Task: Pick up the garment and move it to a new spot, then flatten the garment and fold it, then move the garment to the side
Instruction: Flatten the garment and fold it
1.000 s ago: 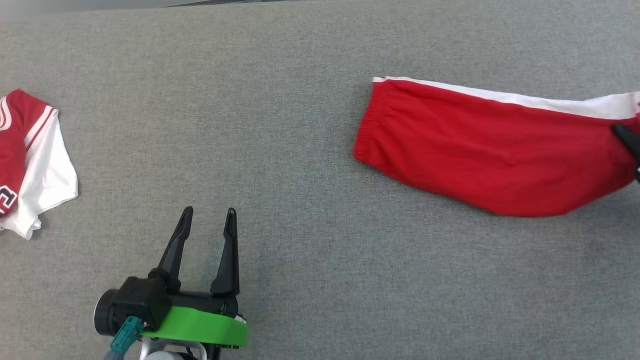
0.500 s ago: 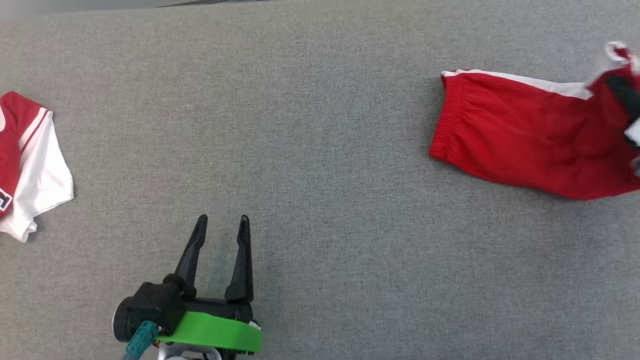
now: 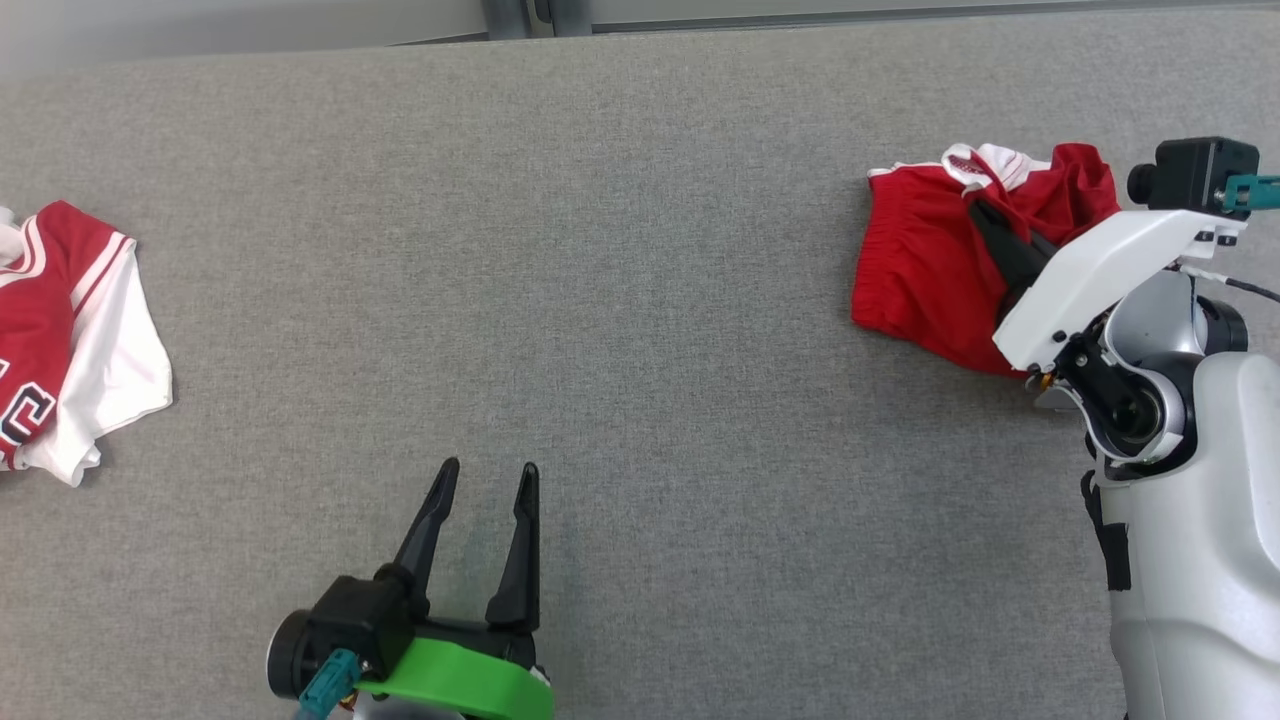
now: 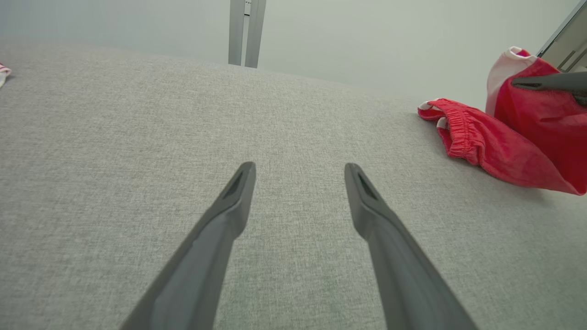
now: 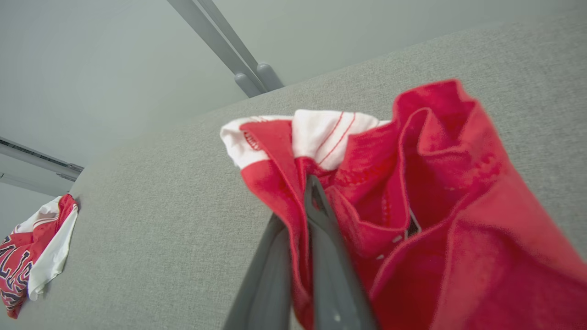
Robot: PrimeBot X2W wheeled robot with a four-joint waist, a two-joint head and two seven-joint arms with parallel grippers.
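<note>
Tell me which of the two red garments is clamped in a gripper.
The red shorts on the right, pinched in the right gripper and partly lifted. The lettered red-and-white jersey lies loose at the far left, touched by nothing.

Red garment (image 3: 925, 265) with white trim, bunched, one end lifted off table.
</note>
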